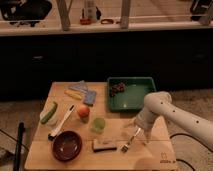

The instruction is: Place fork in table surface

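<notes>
The small silvery fork (129,140) lies slanted on the light tan table surface (150,155), tines toward the front, right of a tan block. My gripper (137,127) is at the end of the white arm (162,111), right over the fork's handle end, low near the tabletop. The arm's wrist hides where the gripper meets the fork.
A dark green tray (131,93) with dark fruit sits at the back right. A brown bowl (67,145), a tan block (104,145), a green cup (98,124), an orange fruit (83,111), a white-handled utensil (62,122), a green vegetable (49,112) and blue and yellow items (82,92) fill the left half.
</notes>
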